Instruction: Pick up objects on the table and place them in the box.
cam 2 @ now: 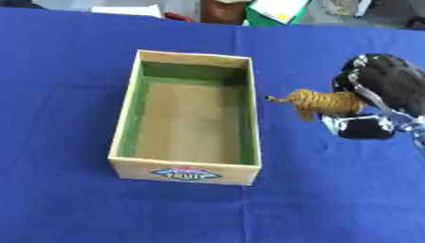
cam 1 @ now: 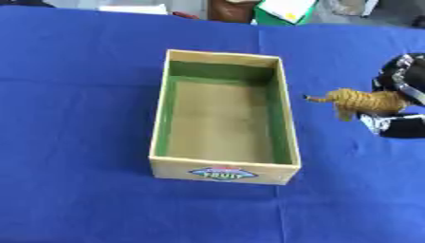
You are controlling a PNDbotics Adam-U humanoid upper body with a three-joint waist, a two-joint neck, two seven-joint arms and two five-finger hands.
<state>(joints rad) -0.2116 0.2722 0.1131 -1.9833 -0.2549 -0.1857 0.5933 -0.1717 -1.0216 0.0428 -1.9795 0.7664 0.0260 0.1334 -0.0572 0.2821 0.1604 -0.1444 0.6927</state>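
An open cardboard box (cam 1: 286,124) with green inner walls and a brown floor stands in the middle of the blue cloth, with nothing inside it. My right hand (cam 2: 378,97) comes in from the right, just right of the box, its fingers curled round a small yellow-orange striped toy animal (cam 2: 315,102). The toy's tail end points left toward the box wall, a short gap away from it. My left hand shows in neither view.
The blue cloth (cam 1: 75,118) covers the whole table. Along the far edge lie white paper (cam 1: 133,8), a brown object (cam 1: 228,9) and a green-and-white item (cam 1: 286,10).
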